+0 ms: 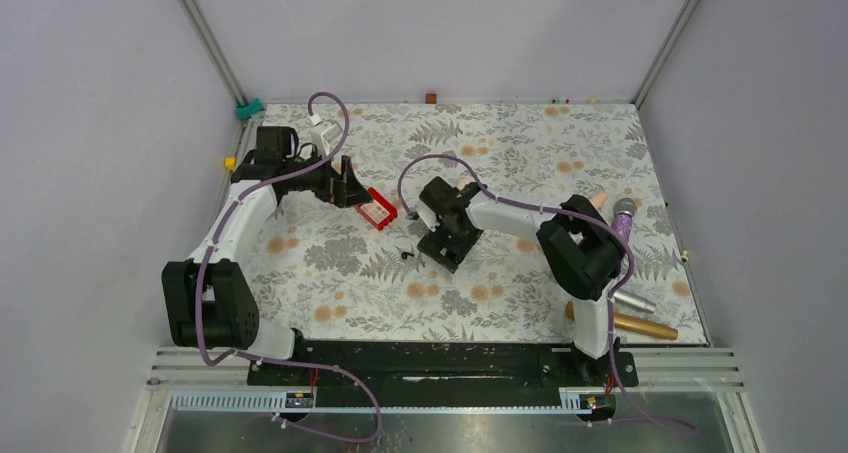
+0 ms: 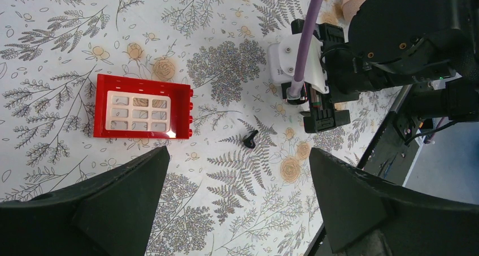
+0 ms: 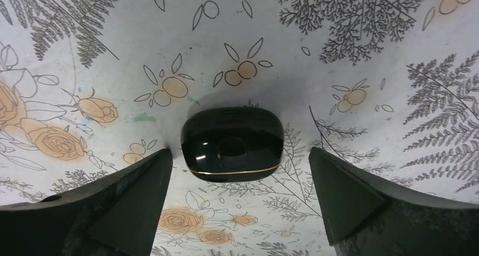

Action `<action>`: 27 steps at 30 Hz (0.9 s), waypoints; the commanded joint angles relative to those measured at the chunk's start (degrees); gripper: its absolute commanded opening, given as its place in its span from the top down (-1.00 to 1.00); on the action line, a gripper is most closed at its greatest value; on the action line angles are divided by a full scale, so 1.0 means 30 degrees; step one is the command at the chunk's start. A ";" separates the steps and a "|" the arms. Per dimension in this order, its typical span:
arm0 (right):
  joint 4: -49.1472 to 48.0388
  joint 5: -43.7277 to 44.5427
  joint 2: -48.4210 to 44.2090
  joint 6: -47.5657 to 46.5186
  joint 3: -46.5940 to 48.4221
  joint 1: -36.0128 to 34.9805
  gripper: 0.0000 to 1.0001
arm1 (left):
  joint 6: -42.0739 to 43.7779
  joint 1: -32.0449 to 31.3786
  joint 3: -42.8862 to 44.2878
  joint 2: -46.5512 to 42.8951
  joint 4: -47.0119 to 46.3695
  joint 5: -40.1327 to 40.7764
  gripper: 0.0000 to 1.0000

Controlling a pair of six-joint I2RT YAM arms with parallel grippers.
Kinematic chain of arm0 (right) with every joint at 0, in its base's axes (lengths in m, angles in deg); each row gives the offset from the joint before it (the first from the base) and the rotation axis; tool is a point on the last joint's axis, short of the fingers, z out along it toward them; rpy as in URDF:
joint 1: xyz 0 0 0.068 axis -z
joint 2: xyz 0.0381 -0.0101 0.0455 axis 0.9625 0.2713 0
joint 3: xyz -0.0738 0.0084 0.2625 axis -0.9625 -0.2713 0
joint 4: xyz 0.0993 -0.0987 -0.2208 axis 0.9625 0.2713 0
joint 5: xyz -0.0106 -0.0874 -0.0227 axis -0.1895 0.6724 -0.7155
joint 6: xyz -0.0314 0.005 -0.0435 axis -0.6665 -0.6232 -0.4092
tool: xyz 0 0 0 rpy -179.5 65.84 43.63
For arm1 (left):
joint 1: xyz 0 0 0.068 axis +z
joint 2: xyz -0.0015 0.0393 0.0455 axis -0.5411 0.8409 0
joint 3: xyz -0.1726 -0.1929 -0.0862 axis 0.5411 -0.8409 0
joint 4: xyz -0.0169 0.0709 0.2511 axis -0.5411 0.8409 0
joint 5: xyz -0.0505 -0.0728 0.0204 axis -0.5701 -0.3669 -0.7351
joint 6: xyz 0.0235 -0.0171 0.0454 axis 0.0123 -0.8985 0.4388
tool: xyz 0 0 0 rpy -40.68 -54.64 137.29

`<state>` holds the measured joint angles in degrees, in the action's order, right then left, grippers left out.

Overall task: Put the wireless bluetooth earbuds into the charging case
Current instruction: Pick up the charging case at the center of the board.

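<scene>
The charging case [image 3: 232, 144], a glossy black closed pebble with a thin gold seam, lies on the floral mat. My right gripper [image 3: 240, 157] is open just above it, its fingertips apart on either side without touching it. In the top view the right gripper [image 1: 447, 245] hides the case. One tiny black earbud [image 2: 249, 138] lies on the mat left of the right gripper, also seen from above [image 1: 407, 253]. The second earbud is out of view. My left gripper [image 2: 238, 154] is open and empty, hovering by the red box [image 1: 350, 188].
A red rectangular box [image 2: 143, 106] with a white grid insert [image 1: 377, 211] lies by the left gripper. Microphones lie at the right: a purple-bodied one [image 1: 625, 213] and a gold one [image 1: 635, 325]. Metal frame posts and walls border the mat.
</scene>
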<state>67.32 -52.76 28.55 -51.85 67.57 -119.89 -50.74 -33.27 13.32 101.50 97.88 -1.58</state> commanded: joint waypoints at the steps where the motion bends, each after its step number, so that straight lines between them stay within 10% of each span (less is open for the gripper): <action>1: 0.0147 -0.0404 0.0455 0.0847 0.0291 -0.0084 -0.96 | 0.0130 0.0147 -0.0099 -0.0569 -0.0738 -0.0745 -0.97; 11: -0.0445 -0.0027 -0.0861 -0.0373 -0.0115 -0.0084 0.02 | -0.0233 0.0153 -0.0256 -0.0453 -0.1195 -0.0730 -0.97; 21: -0.3043 -0.0350 -0.8288 -0.4547 -0.2167 -0.0084 0.09 | -0.0933 -0.0008 -0.0867 -0.0423 -0.3518 -0.2611 -0.97; 27: -0.3683 -0.2312 -1.2253 -0.7407 -0.2472 -0.0114 0.06 | 0.2179 -0.2559 0.2985 -0.0494 0.0422 -0.0623 -0.96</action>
<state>59.52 -56.10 -2.07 -66.84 60.82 -119.91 -50.54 -35.79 13.01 101.63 95.04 -5.47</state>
